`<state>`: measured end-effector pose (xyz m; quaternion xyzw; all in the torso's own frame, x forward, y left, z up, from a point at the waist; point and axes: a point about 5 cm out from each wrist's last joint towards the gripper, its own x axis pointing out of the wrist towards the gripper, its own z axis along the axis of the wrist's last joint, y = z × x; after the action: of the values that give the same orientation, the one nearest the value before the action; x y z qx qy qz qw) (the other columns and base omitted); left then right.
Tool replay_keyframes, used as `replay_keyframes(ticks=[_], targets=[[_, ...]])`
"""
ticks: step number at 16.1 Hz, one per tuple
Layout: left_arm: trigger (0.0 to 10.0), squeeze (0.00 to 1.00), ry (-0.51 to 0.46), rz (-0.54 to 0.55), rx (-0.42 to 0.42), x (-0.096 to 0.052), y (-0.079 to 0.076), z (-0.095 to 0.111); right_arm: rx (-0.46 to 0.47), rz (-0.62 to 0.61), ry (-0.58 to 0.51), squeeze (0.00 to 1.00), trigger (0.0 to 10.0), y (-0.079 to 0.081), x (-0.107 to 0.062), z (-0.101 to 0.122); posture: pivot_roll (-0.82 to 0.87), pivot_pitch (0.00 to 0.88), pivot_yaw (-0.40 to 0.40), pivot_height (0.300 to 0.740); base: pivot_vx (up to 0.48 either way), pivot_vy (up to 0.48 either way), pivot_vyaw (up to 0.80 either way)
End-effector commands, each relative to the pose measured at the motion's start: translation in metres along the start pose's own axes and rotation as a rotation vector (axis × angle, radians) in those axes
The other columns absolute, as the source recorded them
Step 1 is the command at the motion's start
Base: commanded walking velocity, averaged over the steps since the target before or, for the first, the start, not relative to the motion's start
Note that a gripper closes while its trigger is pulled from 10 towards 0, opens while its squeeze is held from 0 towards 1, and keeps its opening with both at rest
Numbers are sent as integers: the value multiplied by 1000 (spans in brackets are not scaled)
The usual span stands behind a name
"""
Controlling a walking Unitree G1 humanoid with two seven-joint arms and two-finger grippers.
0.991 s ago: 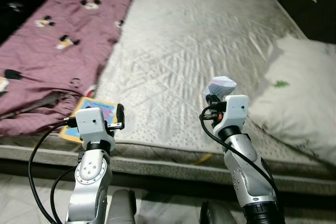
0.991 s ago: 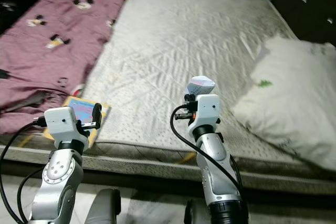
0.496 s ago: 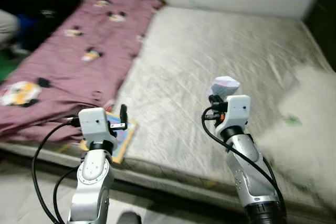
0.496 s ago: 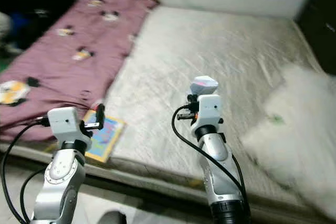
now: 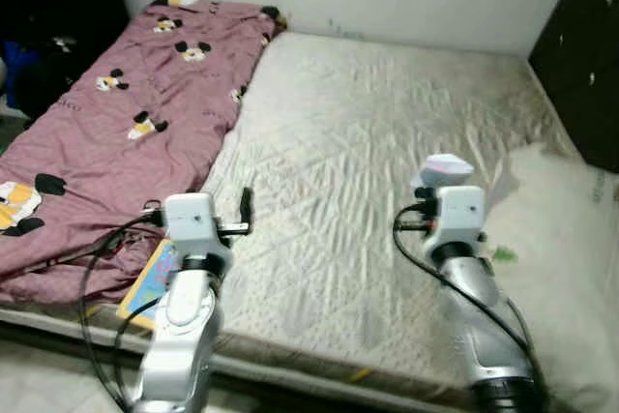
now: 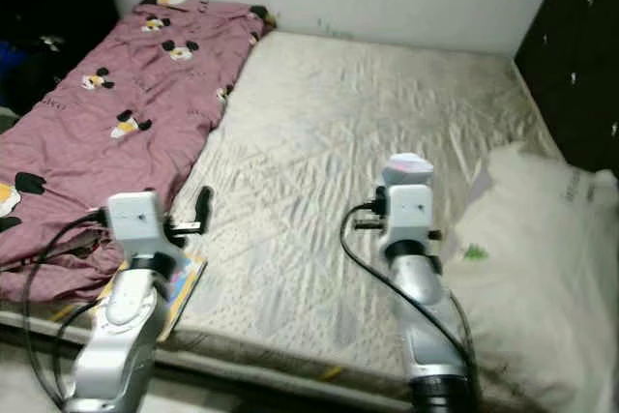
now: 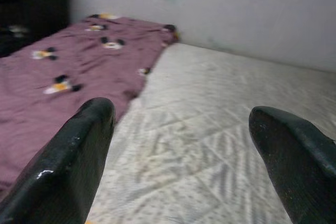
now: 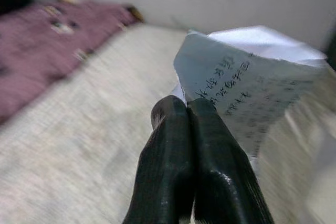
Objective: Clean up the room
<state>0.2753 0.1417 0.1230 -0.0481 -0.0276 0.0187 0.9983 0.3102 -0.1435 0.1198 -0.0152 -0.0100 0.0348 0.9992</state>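
Along the mattress's [image 5: 358, 152] left side I see the maroon cartoon-print blanket [image 5: 106, 132] spread out, soft and bulky, something I'd judge needs gathering by a fold rather than a pinch at one corner. At the near-left corner a colourful picture book [image 6: 184, 282] lies flat, resting at the blanket's edge; it looks thin and stiff, and I'd take it by the free edge nearest the mattress's front edge. My left gripper [image 7: 181, 145] hovers above that corner with its fingers spread wide and nothing between them. Across the bare quilted middle, my right gripper [image 8: 189, 129] is raised over the mattress's right half, fingers pressed together on a crumpled sheet of printed paper [image 8: 247, 77]. The paper is light and limp, easily torn or slipped, so I judge the pinch at its lower fold is the sensible hold, provided I don't swing fast. At the right edge a white pillow [image 5: 561, 229] rests, soft and light.
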Motion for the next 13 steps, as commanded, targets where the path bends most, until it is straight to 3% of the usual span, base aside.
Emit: replay_keyframes(ticks=[1,5,9,11,13], targets=[[10000,0,10,26,1,-2,6,-3,-4,26,-20,0,10000,9,3,4,65,17,-11,740,0,0,0],[10000,0,8,17,-1,-1,5,-2,-3,17,-11,0,10000,8,5,3,71,15,-32,740,0,0,0],[10000,0,-40,-9,28,10,7,12,-61,80,-49,0,10000,20,17,23,31,58,-68,740,0,0,-627],[10000,0,-3,3,18,5,8,3,-28,50,-2,0,10000,21,16,11,40,57,-46,740,0,0,-650],[10000,0,2,-8,9,1,5,2,-14,57,-6,0,10000,25,15,11,44,54,-36,740,0,0,0]])
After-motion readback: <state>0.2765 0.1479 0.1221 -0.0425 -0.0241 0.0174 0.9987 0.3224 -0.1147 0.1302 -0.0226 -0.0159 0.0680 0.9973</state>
